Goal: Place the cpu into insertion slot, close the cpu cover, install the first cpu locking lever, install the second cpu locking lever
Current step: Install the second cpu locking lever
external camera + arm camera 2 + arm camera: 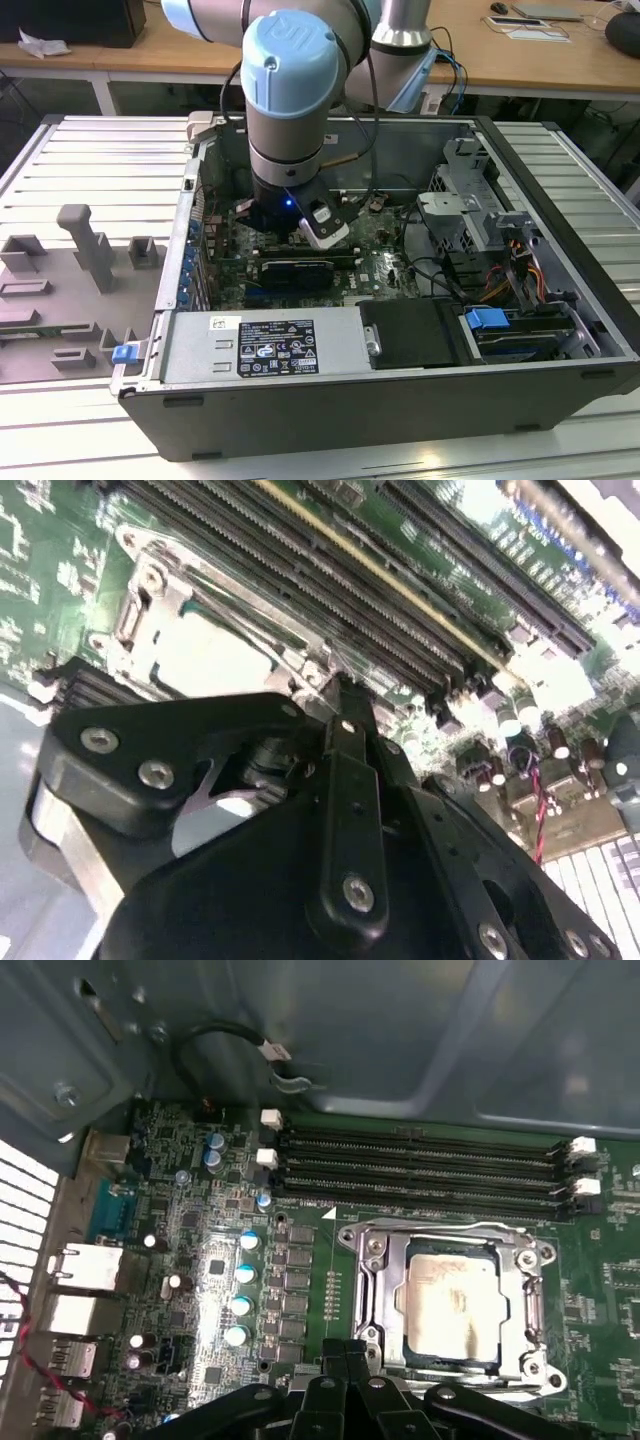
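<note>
The cpu lies flat in the insertion slot, its beige metal top showing through the window of the cpu cover. The silver cover frame lies down over the chip. A thin wire lever runs along the frame's side nearest the memory slots; whether it is latched I cannot tell. My gripper hangs just beside the socket's edge, shut with nothing held. In the second wrist view its black finger points at the socket. In the exterior view the arm reaches down into the open computer case.
Several long memory slots run beside the socket, close to the grey case wall. A black graphics card, power supply and drive cage crowd the case. A grey fixture tray lies at the exterior view's left.
</note>
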Tool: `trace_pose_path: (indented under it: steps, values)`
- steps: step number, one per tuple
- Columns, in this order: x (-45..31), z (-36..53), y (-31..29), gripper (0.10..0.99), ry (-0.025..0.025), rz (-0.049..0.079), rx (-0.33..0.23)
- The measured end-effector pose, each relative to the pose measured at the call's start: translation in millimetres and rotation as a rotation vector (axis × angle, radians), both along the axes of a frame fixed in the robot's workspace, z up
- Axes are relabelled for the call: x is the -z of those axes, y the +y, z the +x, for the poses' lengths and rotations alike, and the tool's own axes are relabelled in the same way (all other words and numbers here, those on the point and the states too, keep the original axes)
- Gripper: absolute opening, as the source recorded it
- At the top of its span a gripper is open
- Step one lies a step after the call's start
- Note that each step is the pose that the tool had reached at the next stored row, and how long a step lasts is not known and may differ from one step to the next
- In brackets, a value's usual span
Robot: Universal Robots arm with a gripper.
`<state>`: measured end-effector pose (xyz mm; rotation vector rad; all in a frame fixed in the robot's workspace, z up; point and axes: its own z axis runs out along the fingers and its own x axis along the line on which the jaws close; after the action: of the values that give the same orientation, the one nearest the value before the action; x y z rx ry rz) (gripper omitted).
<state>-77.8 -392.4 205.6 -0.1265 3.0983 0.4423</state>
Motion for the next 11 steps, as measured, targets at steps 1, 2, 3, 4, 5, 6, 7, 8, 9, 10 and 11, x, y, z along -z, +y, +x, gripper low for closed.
trace_pose_path:
  steps: [1,2,3,4,5,6,7,8,9,10,11]
  values:
    - [-0.2,0.0,0.2,0.106,0.0001,-0.001,0.0]
    - [-0.2,0.0,0.5,0.106,0.0002,-0.001,0.0]
    - [-3.5,0.0,0.7,0.106,0.0002,-0.001,0.0]
    - [-6.4,0.0,0.7,0.106,0.0002,-0.001,0.0]
    - [-10.6,0.0,0.8,0.106,0.0002,-0.001,0.0]
    - [-13.4,0.0,1.0,0.106,0.0002,-0.001,0.0]
    - [-16.5,0.0,1.2,0.106,0.0001,-0.001,0.0]
    - [-20.8,0.0,1.5,0.106,0.0001,-0.001,0.0]
    - [-25.8,-0.1,2.3,0.106,0.0002,-0.001,0.0]
    - [-28.0,0.2,2.6,0.106,0.0003,-0.001,0.0]
    - [-29.4,1.1,2.7,0.106,0.0003,-0.001,0.0]
